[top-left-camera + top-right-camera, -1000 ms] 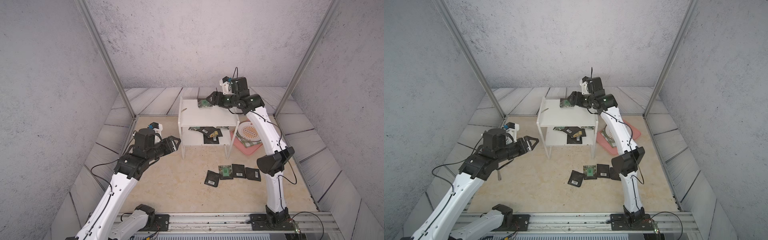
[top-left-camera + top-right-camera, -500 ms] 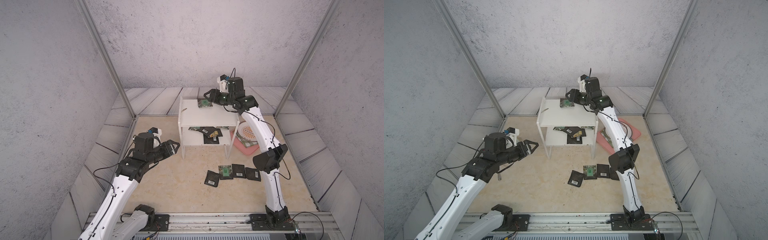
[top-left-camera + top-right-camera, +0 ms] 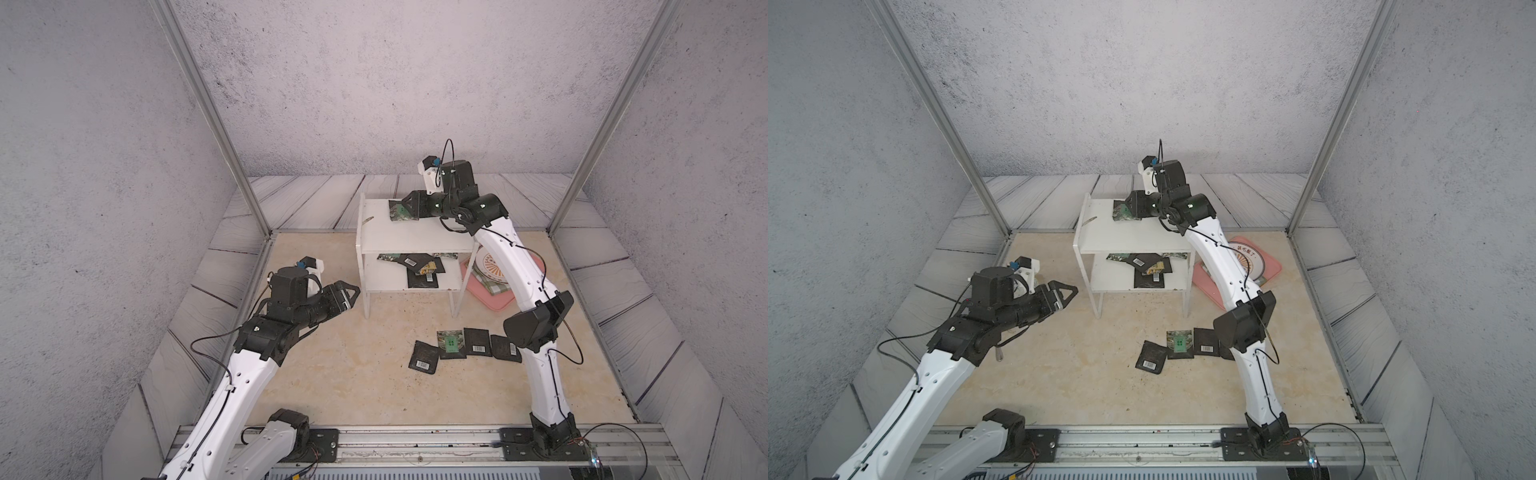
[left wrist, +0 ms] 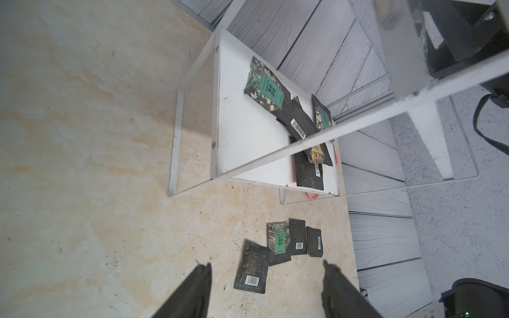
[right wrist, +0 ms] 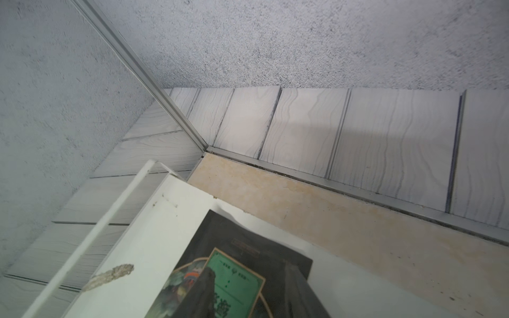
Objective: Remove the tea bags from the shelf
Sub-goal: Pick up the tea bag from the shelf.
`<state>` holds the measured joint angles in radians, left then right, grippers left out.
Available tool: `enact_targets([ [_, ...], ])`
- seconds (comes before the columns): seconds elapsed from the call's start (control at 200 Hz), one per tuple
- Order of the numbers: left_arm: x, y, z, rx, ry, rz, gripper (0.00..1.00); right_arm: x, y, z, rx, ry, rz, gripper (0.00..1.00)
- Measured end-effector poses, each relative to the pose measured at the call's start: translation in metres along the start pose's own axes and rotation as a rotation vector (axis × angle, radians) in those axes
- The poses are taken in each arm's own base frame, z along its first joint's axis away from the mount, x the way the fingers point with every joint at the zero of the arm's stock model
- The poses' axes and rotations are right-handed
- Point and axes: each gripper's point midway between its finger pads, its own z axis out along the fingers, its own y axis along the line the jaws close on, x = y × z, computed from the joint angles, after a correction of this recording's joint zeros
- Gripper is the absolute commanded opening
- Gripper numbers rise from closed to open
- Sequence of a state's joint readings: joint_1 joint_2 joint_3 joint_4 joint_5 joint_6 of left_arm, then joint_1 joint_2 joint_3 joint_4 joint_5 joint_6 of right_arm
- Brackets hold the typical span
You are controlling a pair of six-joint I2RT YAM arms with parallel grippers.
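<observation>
The white two-tier shelf (image 3: 415,237) (image 3: 1129,237) stands at the back middle of the table. One green-labelled tea bag (image 3: 398,212) (image 3: 1120,212) (image 5: 248,239) lies on its top tier. My right gripper (image 3: 405,208) (image 5: 249,271) is down on that bag, its fingers still apart across the label. Several more tea bags (image 3: 419,266) (image 4: 265,85) are piled on the lower tier. Others (image 3: 451,343) (image 4: 278,241) lie on the table in front. My left gripper (image 3: 353,291) (image 4: 265,264) hovers open and empty left of the shelf.
A pink tray (image 3: 503,301) (image 3: 1273,266) with a round plate (image 3: 492,262) and a checked cloth sits right of the shelf, partly behind my right arm. A small pale scrap (image 3: 368,219) (image 5: 110,275) lies near the top tier's left edge. Metal posts stand at the back corners.
My right gripper slid left along the top tier onto the tea bag and its jaws narrowed. My left arm sank a little; its jaws stayed open.
</observation>
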<state>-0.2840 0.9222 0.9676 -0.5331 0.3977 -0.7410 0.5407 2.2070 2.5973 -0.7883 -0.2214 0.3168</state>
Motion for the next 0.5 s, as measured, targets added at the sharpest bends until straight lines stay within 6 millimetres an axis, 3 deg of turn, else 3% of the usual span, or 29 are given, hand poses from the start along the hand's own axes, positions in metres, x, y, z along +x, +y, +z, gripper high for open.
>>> enact_targets([
  [0.5,-0.001,0.000,0.000,0.001,-0.004,-0.001,0.68,0.032,0.005,-0.039,0.170,0.091,-0.198,0.50],
])
